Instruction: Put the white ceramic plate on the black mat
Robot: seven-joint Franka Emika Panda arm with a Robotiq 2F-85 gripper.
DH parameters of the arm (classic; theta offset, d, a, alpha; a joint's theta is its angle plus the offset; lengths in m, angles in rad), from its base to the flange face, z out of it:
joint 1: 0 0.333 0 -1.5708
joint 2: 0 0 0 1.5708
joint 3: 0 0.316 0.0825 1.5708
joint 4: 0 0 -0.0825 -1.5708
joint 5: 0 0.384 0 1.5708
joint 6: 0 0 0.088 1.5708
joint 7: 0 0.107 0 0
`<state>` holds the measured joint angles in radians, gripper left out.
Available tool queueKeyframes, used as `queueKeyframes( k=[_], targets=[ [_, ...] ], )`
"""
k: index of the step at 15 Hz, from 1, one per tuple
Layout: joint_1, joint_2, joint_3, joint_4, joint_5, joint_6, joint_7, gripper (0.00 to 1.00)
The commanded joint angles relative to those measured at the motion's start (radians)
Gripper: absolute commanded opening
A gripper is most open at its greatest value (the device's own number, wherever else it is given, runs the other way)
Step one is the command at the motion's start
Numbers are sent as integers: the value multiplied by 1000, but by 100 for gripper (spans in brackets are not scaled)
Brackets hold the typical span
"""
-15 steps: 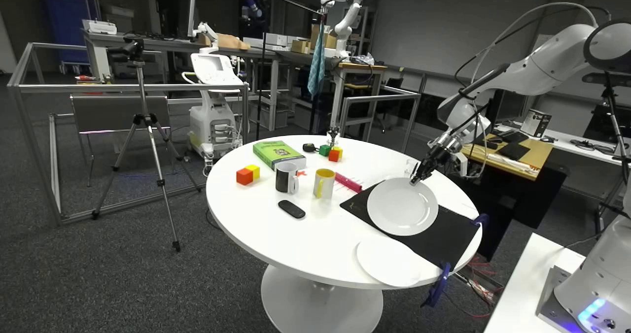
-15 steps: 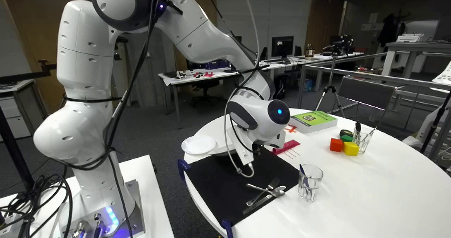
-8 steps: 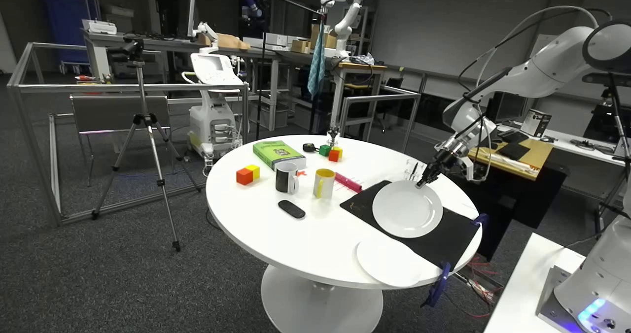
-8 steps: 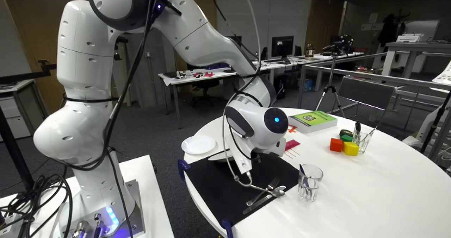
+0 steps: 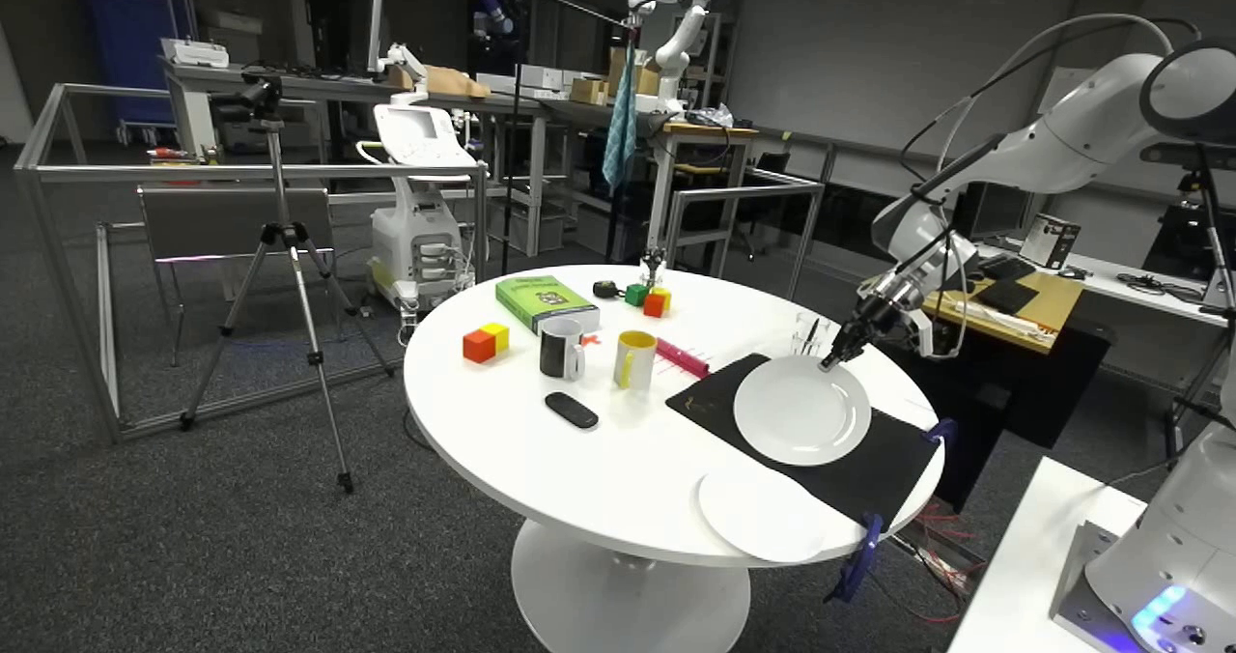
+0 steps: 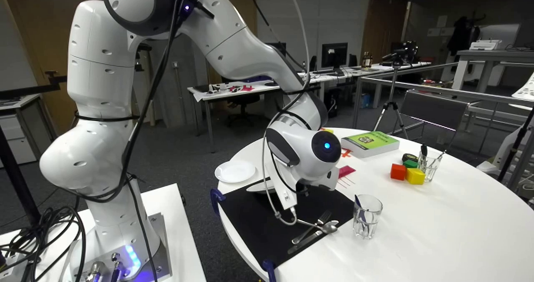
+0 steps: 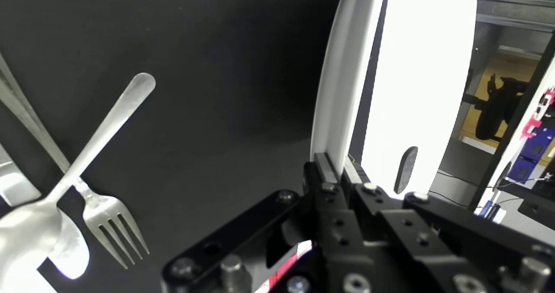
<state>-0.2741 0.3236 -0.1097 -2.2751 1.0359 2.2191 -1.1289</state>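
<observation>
The white ceramic plate [image 5: 801, 413] is held tilted over the black mat [image 5: 893, 460], its face toward the camera in an exterior view. In the wrist view the plate [image 7: 340, 80] shows edge-on, leaning above the mat [image 7: 208, 124]. My gripper [image 7: 334, 165] is shut on the plate's rim. In an exterior view the gripper [image 5: 828, 365] is at the plate's upper edge. In an exterior view the arm hides most of the plate [image 6: 260, 185], and the jaws are hidden above the mat [image 6: 254, 219]. Whether the plate's lower edge touches the mat, I cannot tell.
A spoon [image 7: 108, 128], a fork [image 7: 115, 221] and a knife [image 6: 306, 241] lie on the mat. A glass [image 6: 368, 216] stands beside it. A flat white disc [image 5: 758, 516] lies next to the mat. Blue clamps [image 5: 859, 558] grip the table edge. Mugs [image 5: 634, 359] stand farther off.
The gripper and the held plate have shifted a little right and slightly down in an exterior view. The grip on the rim looks the same.
</observation>
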Motion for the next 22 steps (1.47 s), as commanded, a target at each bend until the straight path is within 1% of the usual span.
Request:
queueKeyframes(
  k=[1, 10, 16, 22],
  targets=[
    [-3, -60, -23, -50, 24, 3, -40, 1],
    [6, -35, -39, -41, -14, 16, -25, 1],
    [0, -3, -41, -28, -3, 22, -38, 1],
    [-8, 35, -36, -9, 35, 20, -56, 1]
  ],
)
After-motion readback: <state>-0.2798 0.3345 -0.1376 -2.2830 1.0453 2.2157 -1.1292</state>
